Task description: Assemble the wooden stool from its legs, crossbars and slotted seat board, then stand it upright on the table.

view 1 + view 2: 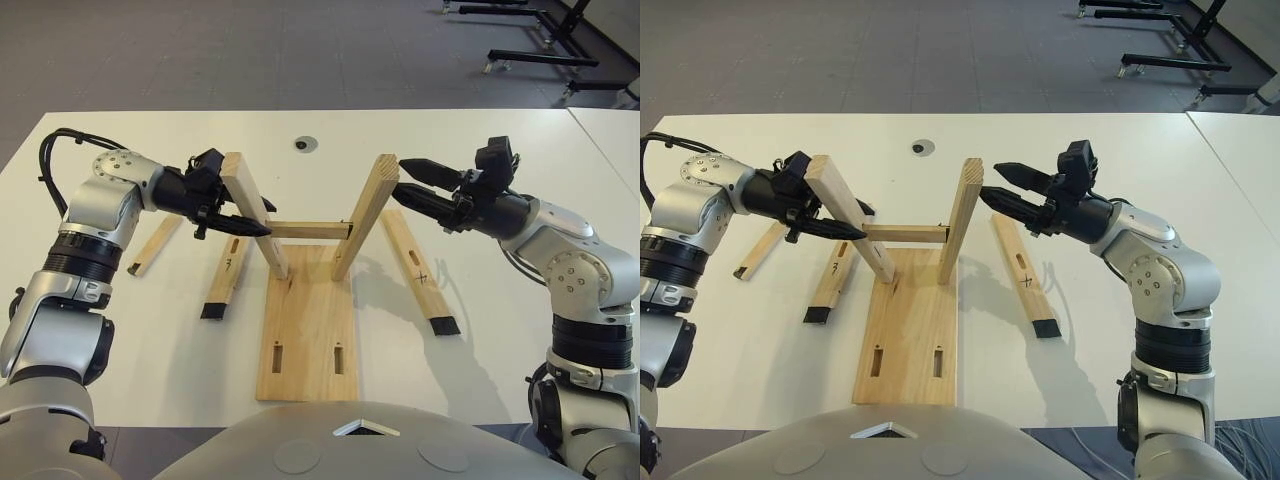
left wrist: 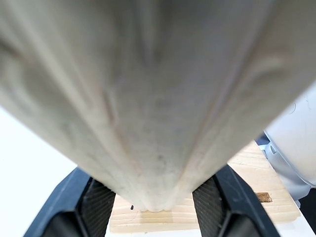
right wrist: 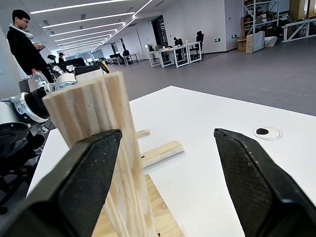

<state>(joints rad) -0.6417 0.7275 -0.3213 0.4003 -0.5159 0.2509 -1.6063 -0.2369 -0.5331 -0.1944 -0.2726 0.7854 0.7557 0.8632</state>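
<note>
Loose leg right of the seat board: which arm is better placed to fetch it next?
Right, probably: the right pincer is open and the loose leg lies on that side of the seat board. The left pincer is clamped on an upright leg.

— The seat board (image 1: 305, 330) and standing legs (image 1: 370, 215) are showing pale, raw wood, matt, grain visible.
— The table (image 1: 150, 350) is looking smooth white; the right gripper (image 1: 398, 178) is showing black, finely textured pads (image 3: 256, 182).
</note>
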